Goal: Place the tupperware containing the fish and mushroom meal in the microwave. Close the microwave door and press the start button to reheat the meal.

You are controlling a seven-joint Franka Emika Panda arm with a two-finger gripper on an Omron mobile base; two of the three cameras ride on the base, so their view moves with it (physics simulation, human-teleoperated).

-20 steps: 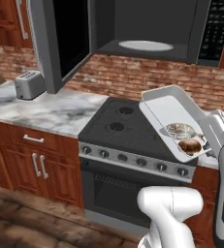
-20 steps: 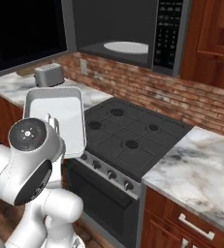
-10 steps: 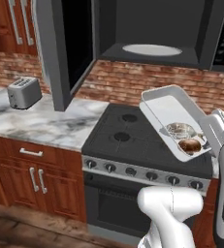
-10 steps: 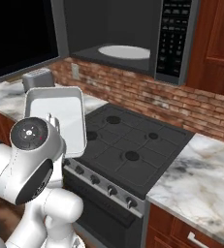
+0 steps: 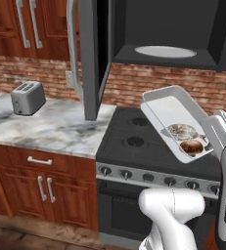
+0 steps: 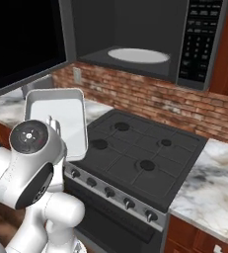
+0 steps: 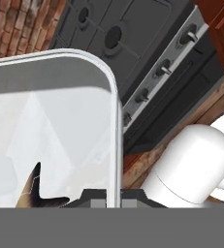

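My gripper (image 5: 210, 140) is shut on the right rim of the tupperware (image 5: 162, 108), which hangs tilted above the stove's front. The fish and mushroom meal lies in its lower end: a glossy brown lump (image 5: 192, 146) and a pale piece (image 5: 181, 131). From the right base view the tupperware (image 6: 56, 116) rises just behind my wrist, with the gripper (image 6: 51, 123) on its near edge. In the hand view its rim (image 7: 114, 121) runs up from between the fingertips (image 7: 98, 197). The microwave (image 5: 168, 24) stands open overhead with its pale turntable (image 5: 165, 51). The microwave door (image 5: 91, 58) is swung out to the left.
The black stove (image 5: 144, 141) with front knobs (image 6: 128, 202) lies under the tupperware. A toaster (image 5: 28, 96) sits on the marble counter (image 5: 56, 127) at left. The microwave's button panel (image 6: 197, 42) is on its right side. Wooden cabinets flank the stove.
The whole picture has shifted as the base drives closer to the stove and microwave. The tupperware stays in the same tilted grip.
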